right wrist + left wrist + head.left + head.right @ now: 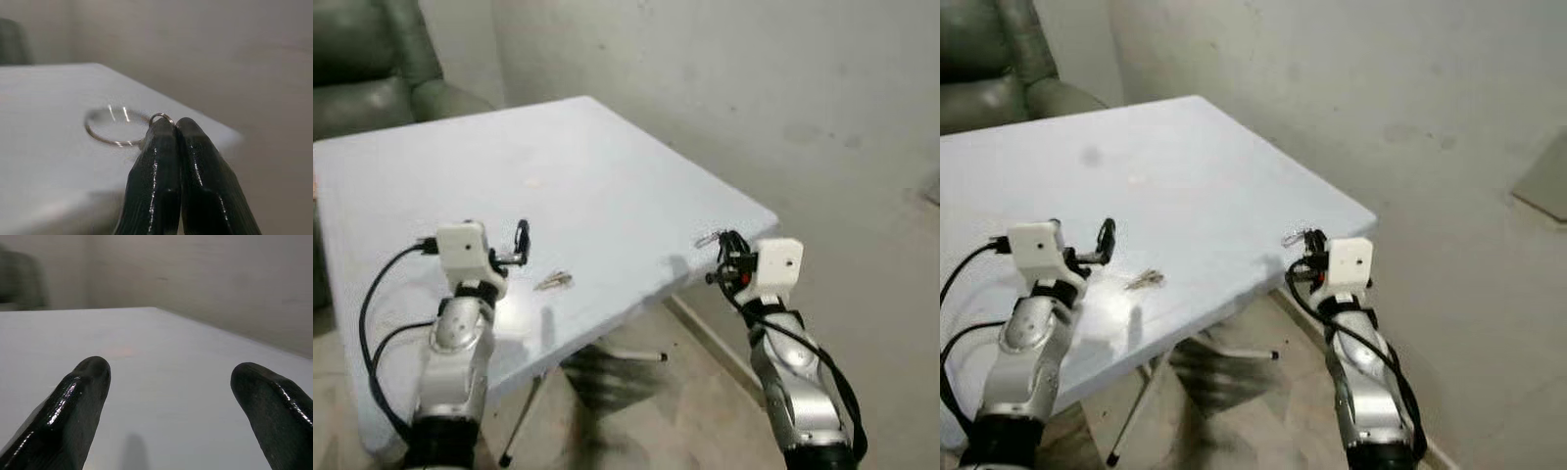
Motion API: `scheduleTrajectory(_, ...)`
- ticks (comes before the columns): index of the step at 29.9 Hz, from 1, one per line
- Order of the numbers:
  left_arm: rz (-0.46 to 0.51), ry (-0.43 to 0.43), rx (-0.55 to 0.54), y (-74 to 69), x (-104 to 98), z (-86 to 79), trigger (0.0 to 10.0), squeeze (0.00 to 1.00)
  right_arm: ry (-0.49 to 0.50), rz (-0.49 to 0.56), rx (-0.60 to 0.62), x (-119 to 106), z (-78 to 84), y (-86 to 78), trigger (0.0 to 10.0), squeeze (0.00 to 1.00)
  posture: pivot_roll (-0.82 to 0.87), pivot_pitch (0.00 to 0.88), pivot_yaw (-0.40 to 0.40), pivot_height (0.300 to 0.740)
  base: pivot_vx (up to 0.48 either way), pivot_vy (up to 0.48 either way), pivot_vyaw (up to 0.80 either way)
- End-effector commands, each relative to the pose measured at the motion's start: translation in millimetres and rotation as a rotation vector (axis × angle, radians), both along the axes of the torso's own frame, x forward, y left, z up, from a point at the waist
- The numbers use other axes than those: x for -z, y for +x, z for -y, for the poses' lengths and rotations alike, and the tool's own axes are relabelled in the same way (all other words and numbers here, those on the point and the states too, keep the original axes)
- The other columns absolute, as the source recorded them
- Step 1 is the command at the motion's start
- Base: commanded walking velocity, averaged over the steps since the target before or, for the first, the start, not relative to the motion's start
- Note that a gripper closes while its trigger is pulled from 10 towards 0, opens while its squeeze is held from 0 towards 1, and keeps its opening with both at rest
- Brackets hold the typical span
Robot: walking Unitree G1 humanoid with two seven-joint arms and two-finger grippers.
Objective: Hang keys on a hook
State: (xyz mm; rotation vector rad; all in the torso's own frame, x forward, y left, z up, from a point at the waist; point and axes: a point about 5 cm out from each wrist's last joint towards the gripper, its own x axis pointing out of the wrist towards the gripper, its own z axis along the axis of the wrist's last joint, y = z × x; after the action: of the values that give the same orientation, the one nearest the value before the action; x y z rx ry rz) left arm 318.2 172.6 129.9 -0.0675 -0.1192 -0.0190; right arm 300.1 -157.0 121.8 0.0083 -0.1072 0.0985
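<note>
A small bunch of keys (553, 281) lies flat on the white table (607, 166), near its front edge. My left gripper (517, 249) hovers just left of the keys, over the table, with its fingers apart and nothing between them; the left wrist view looks across bare tabletop between the two fingers (78, 401). My right gripper (724, 247) is at the table's right corner, shut on a thin wire key ring (113, 143). The ring (707, 238) sticks out from the fingertips over the corner, held by a smaller loop pinched at the tips.
A green armchair (372, 69) stands behind the table at the far left. A bare wall runs along the right side. The table's folding legs (524, 421) stand on the tiled floor below the front edge.
</note>
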Motion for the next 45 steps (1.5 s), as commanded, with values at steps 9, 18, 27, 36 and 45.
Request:
scheduleTrajectory(9,0.003,0.028,-0.007,1.7,-5,-2.2,10.0,0.0,0.008,0.022,0.016,-8,0.9,2.6,10.0,0.0,0.0,0.0,-0.02,0.732,0.0,0.0,-0.77)
scheduleTrajectory(18,-0.011,0.022,-0.012,3.4,-5,-2.5,10.0,0.0,0.013,0.02,0.028,-8,0.8,2.4,10.0,0.0,-0.01,0.0,-0.013,0.732,0.0,0.0,-0.77)
scheduleTrajectory(27,-0.03,0.02,-0.022,4.7,-4,-2.6,10.0,0.0,0.014,0.018,0.036,-9,2.1,2.4,10.0,0.0,-0.01,0.0,-0.013,0.732,0.0,0.0,-0.77)
scheduleTrajectory(36,-0.041,0.034,0.0,1.9,-1,0.7,10.0,0.0,0.058,0.02,0.06,-8,3.2,1.8,10.0,0.0,-0.01,0.0,-0.013,0.732,0.0,0.0,-0.7)
scheduleTrajectory(45,-0.079,0.037,0.006,-2.7,6,3.4,10.0,0.0,0.091,-0.112,0.15,8,11.9,-1.7,10.0,0.0,-0.01,0.0,-0.007,0.732,0.0,0.0,0.0)
